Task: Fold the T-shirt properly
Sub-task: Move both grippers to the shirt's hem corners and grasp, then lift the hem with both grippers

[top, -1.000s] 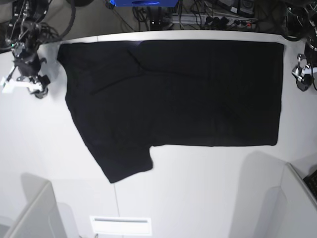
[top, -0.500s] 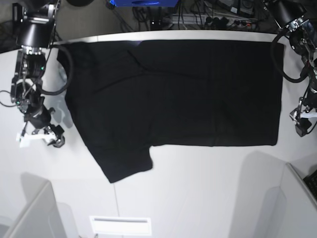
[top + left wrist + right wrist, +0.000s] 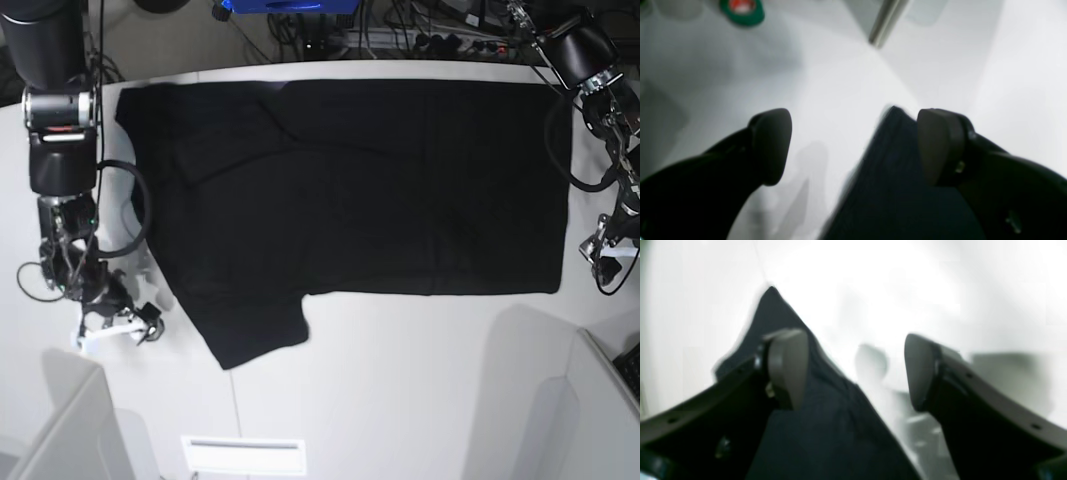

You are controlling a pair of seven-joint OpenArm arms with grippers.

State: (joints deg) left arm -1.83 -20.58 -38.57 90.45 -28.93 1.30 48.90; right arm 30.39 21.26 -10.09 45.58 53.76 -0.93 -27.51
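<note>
the t-shirt [image 3: 350,200] is partly folded mid-table. both grippers, left [image 3: 853,146] & right [image 3: 853,370], are held wide, empty, at its corners. risk: only one layer gets pinched, so fold is skewed.

white table [image 3: 400,390], black T-shirt [image 3: 380,180] partly folded
</note>
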